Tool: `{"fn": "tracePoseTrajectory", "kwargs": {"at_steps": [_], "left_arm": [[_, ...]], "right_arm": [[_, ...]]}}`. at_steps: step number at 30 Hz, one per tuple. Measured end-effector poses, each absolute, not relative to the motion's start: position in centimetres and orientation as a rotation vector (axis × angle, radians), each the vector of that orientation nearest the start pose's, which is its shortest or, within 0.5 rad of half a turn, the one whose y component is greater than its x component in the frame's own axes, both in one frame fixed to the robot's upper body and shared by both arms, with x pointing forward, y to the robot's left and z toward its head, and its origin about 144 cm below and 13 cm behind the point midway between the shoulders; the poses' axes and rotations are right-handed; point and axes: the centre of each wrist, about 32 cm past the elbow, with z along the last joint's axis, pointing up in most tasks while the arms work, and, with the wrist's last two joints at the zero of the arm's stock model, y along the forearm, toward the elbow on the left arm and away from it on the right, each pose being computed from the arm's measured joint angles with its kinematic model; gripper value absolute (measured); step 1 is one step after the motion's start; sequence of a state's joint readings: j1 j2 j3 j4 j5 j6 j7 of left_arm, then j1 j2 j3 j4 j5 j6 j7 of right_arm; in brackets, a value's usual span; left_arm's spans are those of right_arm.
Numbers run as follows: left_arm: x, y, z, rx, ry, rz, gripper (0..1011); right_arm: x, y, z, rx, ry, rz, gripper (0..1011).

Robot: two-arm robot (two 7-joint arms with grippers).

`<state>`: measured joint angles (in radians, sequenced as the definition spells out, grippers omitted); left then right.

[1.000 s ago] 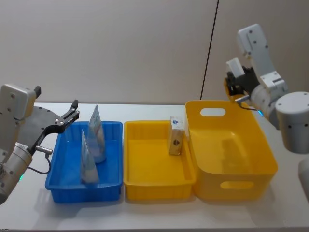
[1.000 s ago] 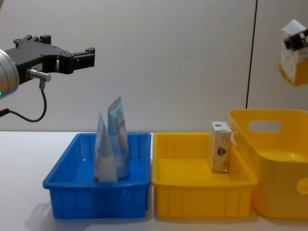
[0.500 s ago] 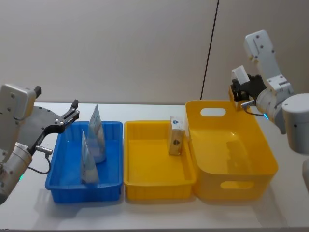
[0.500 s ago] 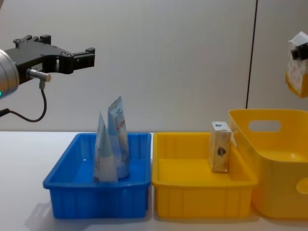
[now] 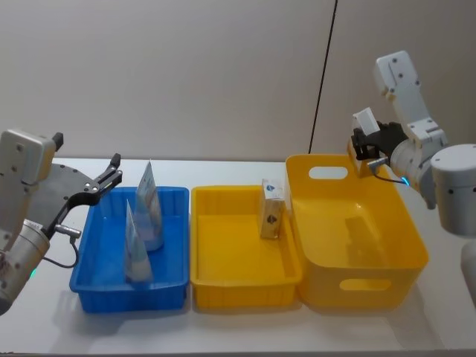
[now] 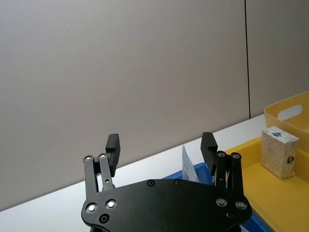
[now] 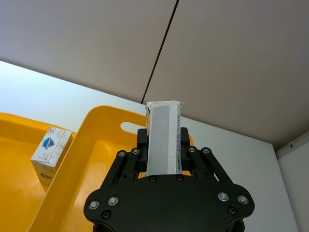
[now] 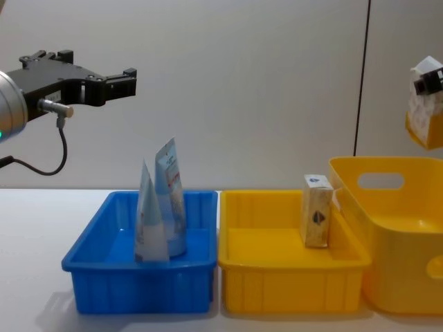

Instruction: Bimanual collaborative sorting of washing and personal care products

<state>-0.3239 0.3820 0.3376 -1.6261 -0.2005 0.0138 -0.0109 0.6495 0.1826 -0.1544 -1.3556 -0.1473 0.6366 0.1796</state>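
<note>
My right gripper is shut on a small white carton and holds it in the air above the far rim of the large yellow tub; the carton also shows high at the right of the chest view. My left gripper hangs open and empty above the left end of the blue tray. Two pale-blue tubes stand upright in that tray. A beige carton with a blue mark stands at the back right of the yellow tray.
The three containers sit side by side on the white table: blue tray, yellow tray, then the tub with handle slots. A plain wall with a dark vertical seam stands behind. Bare table lies in front.
My right gripper, still holding the carton, has drifted a little to the right and lower, toward the tub's far rim. The left arm has not moved.
</note>
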Motion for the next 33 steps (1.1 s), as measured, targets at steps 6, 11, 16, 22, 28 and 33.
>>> {"fn": "tracePoseTrajectory", "kwargs": {"at_steps": [6, 11, 16, 22, 28, 33], "left_arm": [[52.11, 23.12, 125.38, -0.025, -0.367, 1.237, 1001], [52.11, 23.12, 125.38, -0.025, -0.367, 1.237, 1001], [52.11, 23.12, 125.38, -0.025, -0.367, 1.237, 1001], [52.11, 23.12, 125.38, -0.025, -0.367, 1.237, 1001], [52.07, 23.09, 125.34, -0.023, -0.362, 1.237, 1001], [51.87, 22.9, 125.31, -0.017, -0.335, 1.232, 1001]], "right_arm": [[60.77, -24.77, 133.13, -0.451, -0.074, -1.453, 453], [60.82, -24.77, 133.11, -0.452, -0.069, -1.453, 603], [60.85, -24.77, 133.08, -0.452, -0.066, -1.452, 749], [60.87, -24.77, 133.06, -0.452, -0.063, -1.452, 933], [60.88, -24.78, 133.07, -0.451, -0.061, -1.452, 1004], [60.89, -24.77, 133.07, -0.451, -0.061, -1.451, 1004]]}}
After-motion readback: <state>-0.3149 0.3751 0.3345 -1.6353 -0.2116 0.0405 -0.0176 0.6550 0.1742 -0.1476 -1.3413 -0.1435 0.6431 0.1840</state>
